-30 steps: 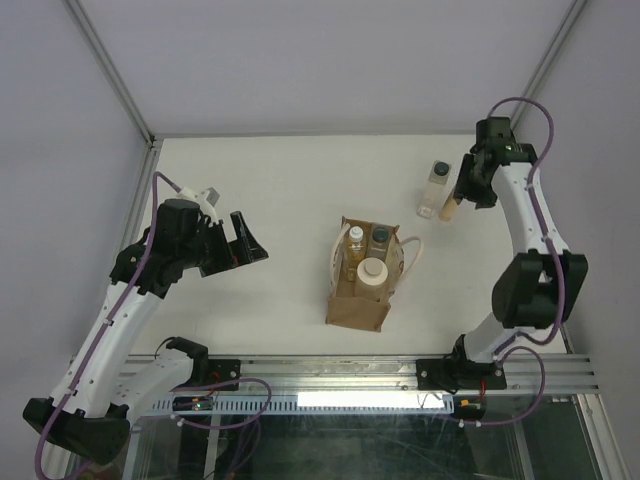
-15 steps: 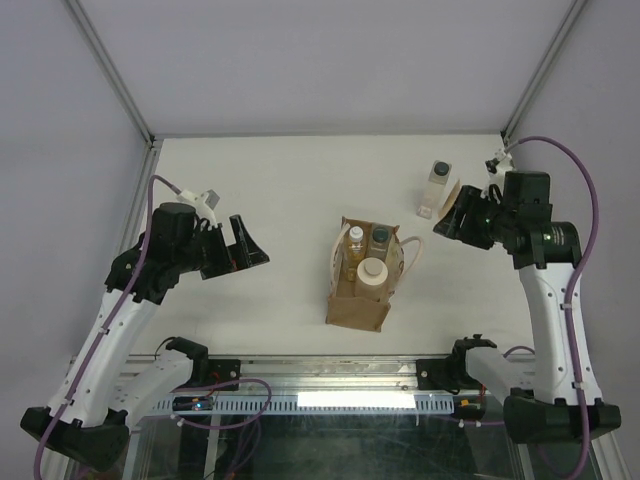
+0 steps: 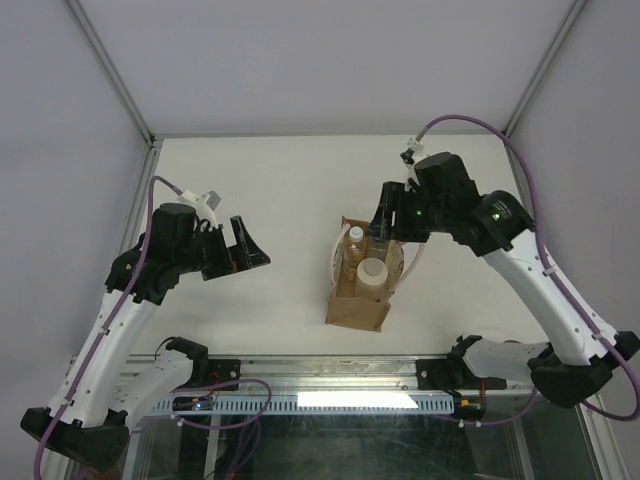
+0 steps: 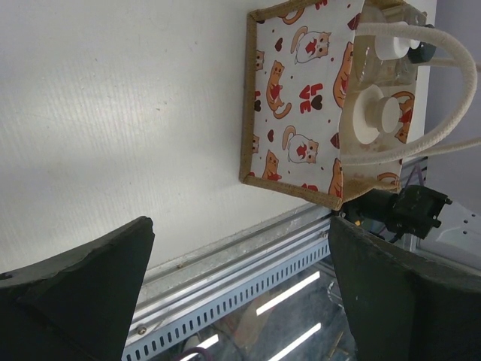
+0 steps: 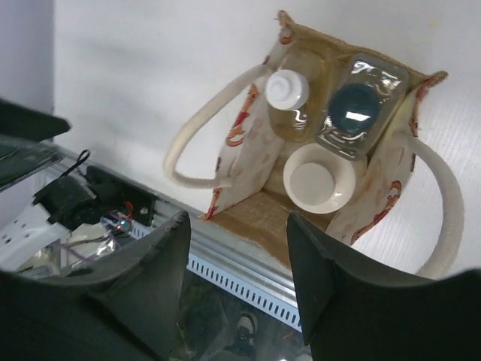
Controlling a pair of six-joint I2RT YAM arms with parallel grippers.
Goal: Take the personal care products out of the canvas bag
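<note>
The canvas bag (image 3: pixel 358 305) stood upright mid-worktop (image 3: pixel 280 180), nearer the near edge, mouth open upward. The right hand (image 3: pixel 392 222) hung over the mouth's far-right side, jaws part open, holding nothing. Its wrist view looked down at a slant on three caps: amber bottle (image 5: pixel 287 89), dark-capped clear bottle (image 5: pixel 355 107), cream bottle (image 5: pixel 319 178). All were upright, long axes pointing up at that hand. Judged: a straight descent would reach them. The left hand (image 3: pixel 245 245) sat well apart toward the left edge, open, empty. The right was clearly nearer.
</note>
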